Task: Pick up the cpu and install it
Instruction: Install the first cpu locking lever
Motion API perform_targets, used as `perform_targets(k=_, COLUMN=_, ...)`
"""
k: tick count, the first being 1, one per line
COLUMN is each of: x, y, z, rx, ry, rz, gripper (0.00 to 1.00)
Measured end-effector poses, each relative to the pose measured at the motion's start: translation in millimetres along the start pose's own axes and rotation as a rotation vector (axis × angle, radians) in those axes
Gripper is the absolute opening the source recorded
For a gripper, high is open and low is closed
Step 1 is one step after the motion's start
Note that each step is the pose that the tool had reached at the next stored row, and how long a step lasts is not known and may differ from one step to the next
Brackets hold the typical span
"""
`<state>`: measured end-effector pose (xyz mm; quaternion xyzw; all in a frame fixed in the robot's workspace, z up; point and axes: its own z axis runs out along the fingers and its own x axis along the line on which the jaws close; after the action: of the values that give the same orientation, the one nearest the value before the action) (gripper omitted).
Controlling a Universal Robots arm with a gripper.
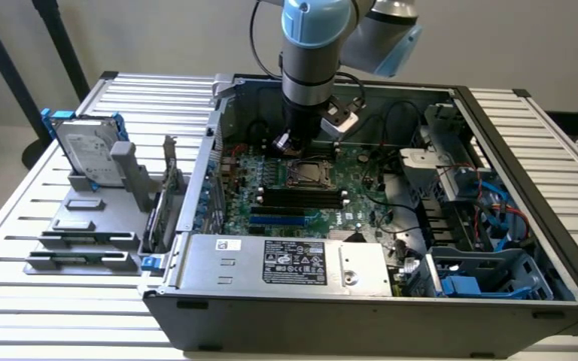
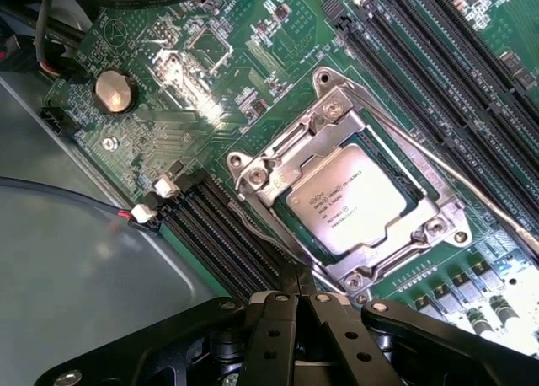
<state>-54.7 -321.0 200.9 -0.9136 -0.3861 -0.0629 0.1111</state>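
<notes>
CPU (image 2: 349,198) already sits in its socket on the motherboard (image 2: 253,74), framed by the metal retention bracket (image 2: 333,120), near the board's centre inside the open PC case (image 1: 530,150). Placement looks done; whether the bracket is latched, cannot tell. Gripper (image 2: 296,295) hangs just above the socket edge, fingers pressed together, holding nothing. Chip: flat square, matte silver lid with printed text, lying level, thin dark rim showing
</notes>
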Motion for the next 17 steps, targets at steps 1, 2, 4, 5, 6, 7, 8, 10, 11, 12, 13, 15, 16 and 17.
perform_targets(k=1, x=0.2, y=-0.1, z=0.1, rx=-0.0001, ry=0.0002, rz=0.0, gripper=0.11)
perform_targets(k=2, x=0.4, y=-0.2, z=0.2, rx=-0.0001, ry=0.0002, rz=0.0, gripper=0.11)
perform_targets(k=4, x=0.5, y=-0.3, z=0.2, rx=-0.0002, ry=0.0002, rz=0.0, gripper=0.11)
perform_targets(k=5, x=0.6, y=-0.3, z=0.2, rx=-0.0002, ry=0.0002, rz=0.0, gripper=0.11)
perform_targets(k=6, x=0.6, y=-0.3, z=0.3, rx=-0.0004, ry=0.0002, rz=0.001, gripper=0.11)
perform_targets(k=7, x=0.7, y=-0.3, z=0.2, rx=-0.0005, ry=0.0, rz=0.001, gripper=0.11)
perform_targets(k=8, x=0.7, y=-0.2, z=0.2, rx=-0.0006, ry=-0.0002, rz=0.001, gripper=0.11)
perform_targets(k=10, x=1.0, y=0.1, z=0.3, rx=-0.001, ry=-0.0006, rz=0.001, gripper=0.11)
perform_targets(k=11, x=1.2, y=0.2, z=0.3, rx=-0.0012, ry=-0.0008, rz=0.001, gripper=0.11)
perform_targets(k=12, x=1.3, y=0.5, z=0.3, rx=-0.0014, ry=-0.001, rz=0.0, gripper=0.11)
perform_targets(k=13, x=1.5, y=0.7, z=0.3, rx=-0.0015, ry=-0.0012, rz=0.0, gripper=0.11)
perform_targets(k=15, x=1.9, y=1.0, z=0.3, rx=-0.0019, ry=-0.0015, rz=0.0, gripper=0.11)
perform_targets(k=16, x=2.1, y=1.2, z=0.4, rx=-0.0021, ry=-0.0016, rz=0.0, gripper=0.11)
perform_targets(k=17, x=2.2, y=1.4, z=0.4, rx=-0.0023, ry=-0.0019, rz=0.0, gripper=0.11)
